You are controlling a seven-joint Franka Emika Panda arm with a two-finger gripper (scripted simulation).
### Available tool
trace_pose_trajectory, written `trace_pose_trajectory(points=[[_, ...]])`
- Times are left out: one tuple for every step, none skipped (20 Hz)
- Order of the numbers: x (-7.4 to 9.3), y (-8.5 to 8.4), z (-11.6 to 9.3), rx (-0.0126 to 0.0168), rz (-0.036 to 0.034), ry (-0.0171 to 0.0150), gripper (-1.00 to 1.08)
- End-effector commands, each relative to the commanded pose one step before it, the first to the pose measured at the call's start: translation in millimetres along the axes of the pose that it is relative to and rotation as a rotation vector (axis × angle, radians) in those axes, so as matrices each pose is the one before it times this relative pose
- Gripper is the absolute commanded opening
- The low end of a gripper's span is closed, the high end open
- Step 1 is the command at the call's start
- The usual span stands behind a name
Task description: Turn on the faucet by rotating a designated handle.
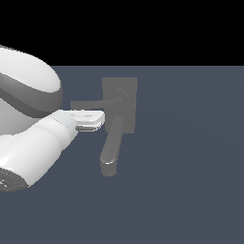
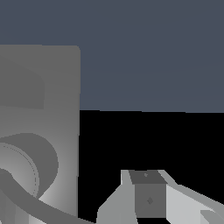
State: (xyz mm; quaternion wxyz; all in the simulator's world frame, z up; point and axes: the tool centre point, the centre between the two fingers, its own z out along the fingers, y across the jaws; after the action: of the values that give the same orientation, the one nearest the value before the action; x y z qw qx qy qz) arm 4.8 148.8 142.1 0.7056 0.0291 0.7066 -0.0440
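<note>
A glossy white arm [image 1: 33, 143] reaches in from the exterior view's left toward a matte grey faucet [image 1: 119, 112] standing on a flat slate-blue floor [image 1: 190, 181]. The faucet's base plate [image 1: 127, 86] is a plain upright rectangle with square corners; from its round hub [image 1: 121, 101] a thick rounded spout [image 1: 113, 143] runs toward 6 o'clock and ends in a blunt tip with a bright glint. The handle [image 1: 88, 105], a thin straight bar, projects from the hub toward 9 o'clock. The gripper [image 1: 90, 121], a smooth white block with rounded edges, sits just below the handle and just left of the spout; whether it touches either cannot be told. Its jaws cannot be made out in the exterior view. In the wrist view, one grey faceted finger [image 2: 146, 194] with a dark square pad shows beside the base plate's straight edge, with black background between them; how wide the jaws stand cannot be told. The floor is bare from 12 through 6 o'clock of the faucet, while the arm's bulk fills the side at 9 o'clock.
</note>
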Motion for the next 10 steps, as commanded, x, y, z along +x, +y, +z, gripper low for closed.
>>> trace_pose_trajectory(points=[[-10.91, 1.19, -0.06, -0.00002, 0.00003, 0.00007, -1.0], [-4.29, 0.56, -0.02, 0.0, -0.00047, -0.00013, -1.0], [-4.32, 0.49, 0.01, 0.0, 0.0, 0.0, -1.0], [-4.33, 0.5, 0.01, 0.0, 0.0, 0.0, -1.0], [-4.33, 0.5, 0.02, 0.0, 0.0, 0.0, -1.0], [-4.34, 0.5, 0.03, 0.0, 0.0, 0.0, -1.0], [-4.35, 0.51, 0.04, 0.0, 0.0, 0.0, -1.0], [0.0, 0.0, 0.0, 0.0, 0.0, 0.0, -1.0], [8.93, -2.15, -0.22, 0.00297, -0.00266, 0.00771, -1.0], [-3.61, -1.08, -0.04, -0.00017, 0.00016, -0.00043, -1.0]])
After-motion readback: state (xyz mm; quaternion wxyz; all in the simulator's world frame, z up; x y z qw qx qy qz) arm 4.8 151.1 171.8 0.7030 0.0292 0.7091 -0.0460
